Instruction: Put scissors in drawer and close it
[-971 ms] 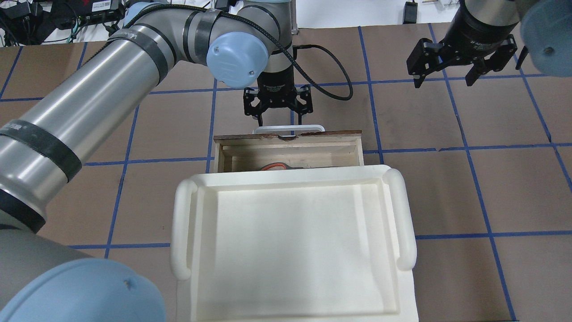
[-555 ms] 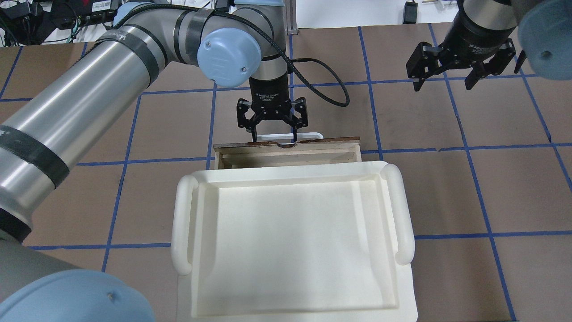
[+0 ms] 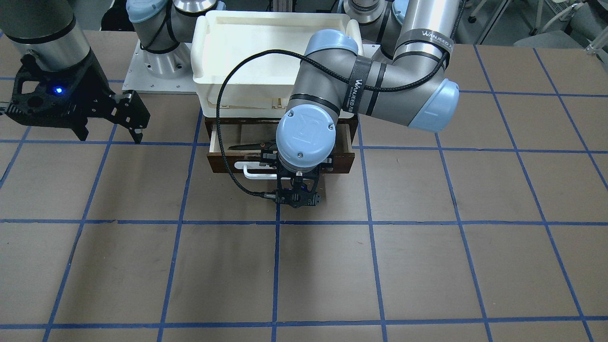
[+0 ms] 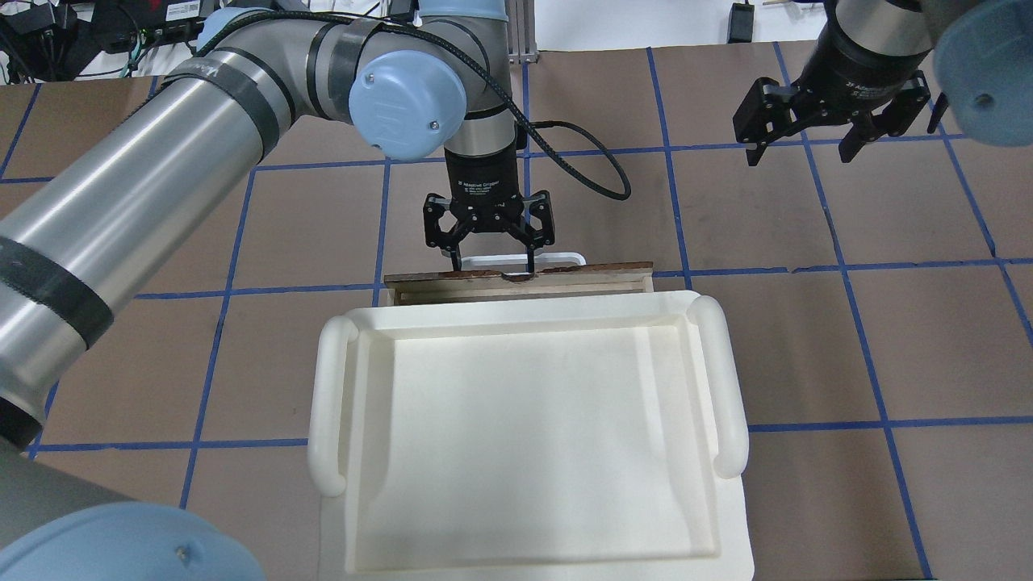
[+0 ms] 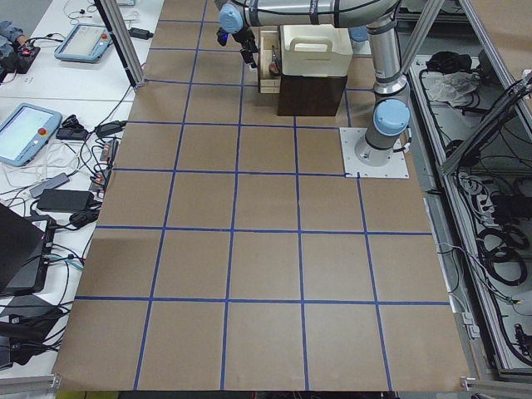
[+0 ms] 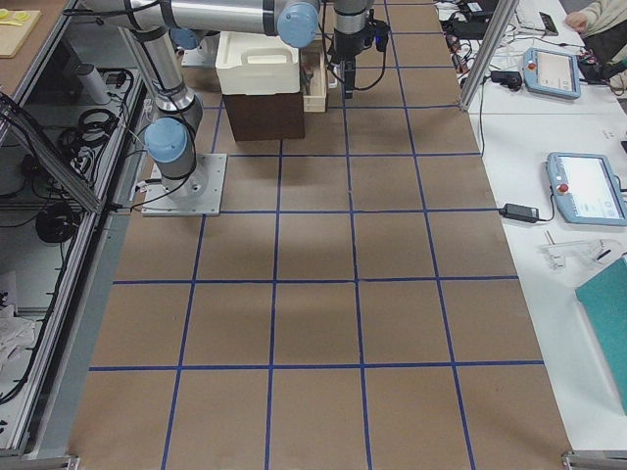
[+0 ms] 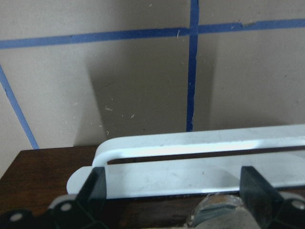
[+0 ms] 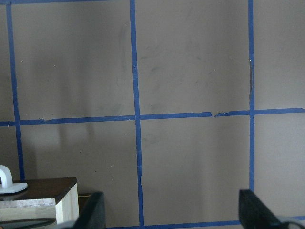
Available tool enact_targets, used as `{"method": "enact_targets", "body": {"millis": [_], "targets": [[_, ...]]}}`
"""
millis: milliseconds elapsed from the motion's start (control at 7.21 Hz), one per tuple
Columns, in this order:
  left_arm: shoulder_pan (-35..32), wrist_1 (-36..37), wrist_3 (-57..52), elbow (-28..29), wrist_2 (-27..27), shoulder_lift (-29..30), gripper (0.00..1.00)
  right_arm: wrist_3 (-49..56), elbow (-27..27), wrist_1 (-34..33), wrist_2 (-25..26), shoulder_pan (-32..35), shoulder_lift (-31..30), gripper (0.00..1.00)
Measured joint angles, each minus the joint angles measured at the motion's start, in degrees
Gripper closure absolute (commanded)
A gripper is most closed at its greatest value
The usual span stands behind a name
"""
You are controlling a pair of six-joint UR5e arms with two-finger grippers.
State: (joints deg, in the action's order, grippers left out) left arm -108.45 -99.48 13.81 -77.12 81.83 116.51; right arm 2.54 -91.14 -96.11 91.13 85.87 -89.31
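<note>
The drawer (image 4: 605,269), with dark brown front and white bar handle (image 4: 557,259), sticks out only a narrow strip from under the white tray. In the front-facing view the drawer (image 3: 223,167) is slightly open and the dark blades of the scissors (image 3: 244,146) lie inside; their handles are hidden by the left wrist. In the overhead view the scissors are hidden. My left gripper (image 4: 492,268) is open, pointing down at the drawer front, with its fingers (image 7: 95,186) at the handle (image 7: 200,148). My right gripper (image 4: 799,152) is open and empty, off to the right above the table.
A large white plastic tray (image 4: 524,317) sits on top of the dark brown cabinet (image 6: 265,116) that houses the drawer. The brown table has a blue tape grid. The left arm's black cable (image 3: 223,142) loops beside the drawer.
My left gripper has moved toward the robot against the drawer front, and the drawer has slid in. The orange-lined scissor handle seen earlier is now hidden under the tray. The right gripper has barely moved.
</note>
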Motion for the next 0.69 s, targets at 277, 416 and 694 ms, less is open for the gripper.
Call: {"method": "enact_targets", "body": {"millis": [277, 416, 694], "targets": [[-0.3, -4.0, -0.6, -1.0, -0.8, -1.2, 0.0, 0.1, 0.0, -0.1, 0.0, 0.0, 0.0, 0.0], [-0.6, -4.9, -0.8, -2.4, -0.9, -1.9, 0.0, 0.1, 0.0, -0.1, 0.0, 0.0, 0.0, 0.0], [-1.3, -5.5, -0.2, -4.8, -2.2, -3.4, 0.0, 0.1, 0.0, -0.2, 0.0, 0.0, 0.0, 0.0]]}}
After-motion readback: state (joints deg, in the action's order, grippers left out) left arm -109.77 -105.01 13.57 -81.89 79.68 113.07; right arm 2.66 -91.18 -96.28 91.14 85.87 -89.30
